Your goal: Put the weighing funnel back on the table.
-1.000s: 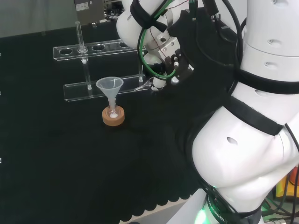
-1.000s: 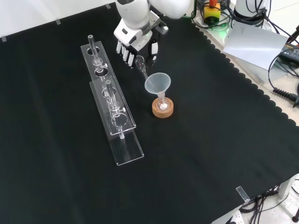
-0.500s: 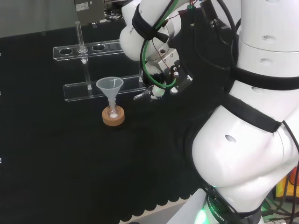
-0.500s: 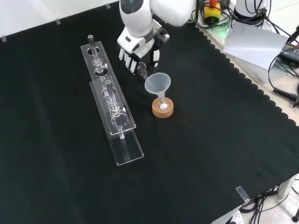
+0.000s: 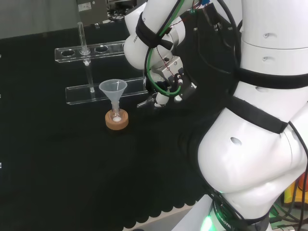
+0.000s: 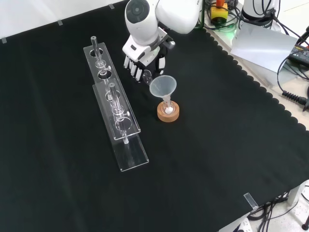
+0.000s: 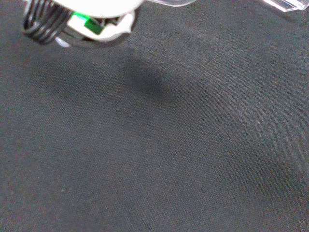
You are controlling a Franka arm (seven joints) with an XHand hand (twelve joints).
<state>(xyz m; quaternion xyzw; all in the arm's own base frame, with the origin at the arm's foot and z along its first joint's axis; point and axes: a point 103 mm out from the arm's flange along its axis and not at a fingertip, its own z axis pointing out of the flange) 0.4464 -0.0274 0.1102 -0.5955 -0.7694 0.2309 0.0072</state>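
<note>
Clear weighing funnel (image 5: 146, 101), pinched in the curled fingers of the hand (image 5: 169, 89), hangs low over the black cloth (image 5: 57, 163), just right of the funnel (image 5: 113, 88) on its cork ring (image 5: 117, 121) in the head view; contact with the cloth cannot be told. That view shows its tip jutting left, whereas the front view has it largely covered by fingers and the funnel's rim. Beyond the funnel stands a clear tube rack (image 5: 96, 91).
</note>
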